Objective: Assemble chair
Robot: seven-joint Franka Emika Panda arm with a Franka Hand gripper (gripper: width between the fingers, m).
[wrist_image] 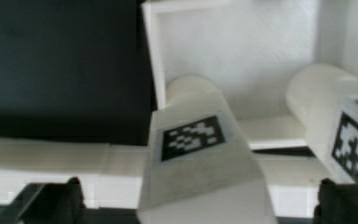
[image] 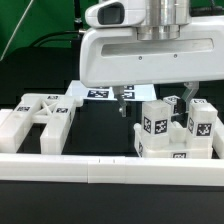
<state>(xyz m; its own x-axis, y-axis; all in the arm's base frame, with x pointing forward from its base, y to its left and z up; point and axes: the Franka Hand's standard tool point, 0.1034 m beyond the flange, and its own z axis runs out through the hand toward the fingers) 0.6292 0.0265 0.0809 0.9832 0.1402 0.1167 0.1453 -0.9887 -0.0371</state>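
Closest in, the border rail [image: 100, 172] runs across the front. Behind it, the chair's slotted panel [image: 40, 118] lies on the exterior view's left, and two tagged legs [image: 158, 128] stand upright on the right, just beside each other. My gripper [image: 156, 98] hangs over them, jaws spread wide, holding nothing. Far back sits the marker board [image: 98, 93]. Risk as I judge it: coming down off-centre, one finger clips a leg top and topples it.

The pincer [image: 155, 104] has two thin, dark fingers [image: 121, 101], which appear only as blurred black shapes in the wrist view. Above the pincer is a broad, boxy white housing [image: 150, 55] with rounded corners. Higher still are a grey metallic cylinder [image: 166, 14] and a rounded white pod [image: 110, 14].
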